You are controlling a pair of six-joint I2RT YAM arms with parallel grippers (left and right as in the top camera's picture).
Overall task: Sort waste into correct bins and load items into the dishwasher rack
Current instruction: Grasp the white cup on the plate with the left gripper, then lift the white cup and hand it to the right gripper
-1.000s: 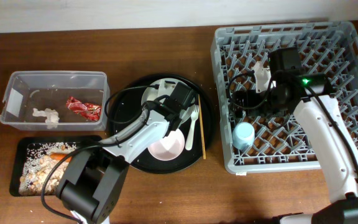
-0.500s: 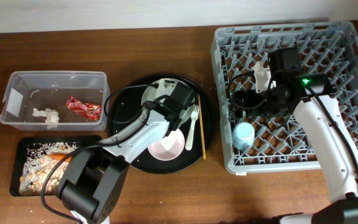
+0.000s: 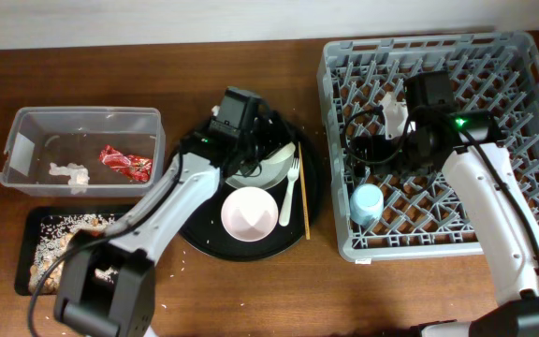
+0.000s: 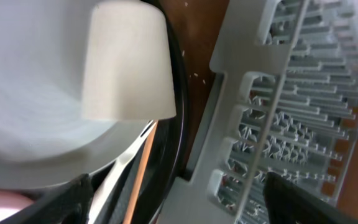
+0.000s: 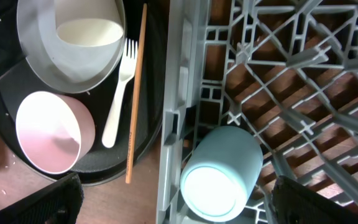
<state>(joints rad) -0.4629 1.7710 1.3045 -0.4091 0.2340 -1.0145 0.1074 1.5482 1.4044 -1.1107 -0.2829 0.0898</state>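
Note:
The grey dishwasher rack (image 3: pixel 494 56) stands at the right and holds the light blue cup (image 3: pixel 367 203) upside down at the front left. My right gripper (image 3: pixel 371 153) is open and empty above that cup (image 5: pixel 219 174). My left gripper (image 3: pixel 249 140) is open and empty over the grey-green plate (image 3: pixel 268 171), which carries the cream cup (image 5: pixel 89 31), also in the left wrist view (image 4: pixel 126 62). The light pink bowl (image 3: pixel 249 213), white fork (image 3: pixel 293 178) and chopstick (image 3: pixel 307 192) lie on the round black tray (image 3: pixel 195 159).
The clear tub (image 3: pixel 82 120) at the left holds the red wrapper (image 3: pixel 124 164) and white tissue (image 3: pixel 68 173). The flat black tray (image 3: pixel 26 225) in front of it holds rice-like scraps (image 3: pixel 54 245). The rack's edge (image 4: pixel 210 124) is close to the round tray.
My left arm has swung from over the bowl to the far side of the round tray, leaving the bowl uncovered. The right arm has not moved.

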